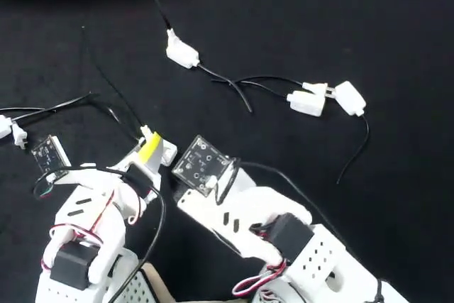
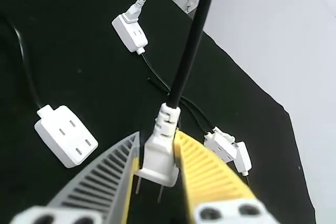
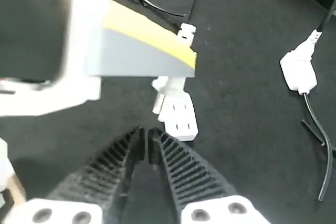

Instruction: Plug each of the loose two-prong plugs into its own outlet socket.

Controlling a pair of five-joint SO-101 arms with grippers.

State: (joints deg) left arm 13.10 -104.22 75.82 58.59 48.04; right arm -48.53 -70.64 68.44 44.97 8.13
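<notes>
Left claw (image 2: 157, 135): clamped on a white two-prong plug (image 2: 157, 158). The grey finger (image 2: 113, 174) presses one flank and the yellow finger (image 2: 207, 174) the other. Both prongs are bare and point back toward the wrist. A black cord (image 2: 191, 40) runs straight off the plug's far end. The claw sits over the worktop (image 1: 397, 26) about midway between front and back, left of middle.

Just beside the held plug: a white outlet block (image 2: 65, 136) lying flat on the black cloth. It has two pairs of slots facing up and its own cord leaving one end. Plug and block are apart, not touching.

Right claw (image 3: 145, 136): the black fingers are closed together, and nothing is between them. The tips are close to that same outlet block without touching it. The left claw's yellow-edged finger shows close by the block here.

Further out, toward the back edge and left of middle: a second outlet block (image 1: 182, 51), with a cord at each end.

Right of middle: a third outlet block (image 1: 306, 101) joined end to end with another white plug (image 1: 350, 97). That block's cord trails toward the front edge.

At the left edge: a small white fitting (image 1: 8, 129) on thin cords.
</notes>
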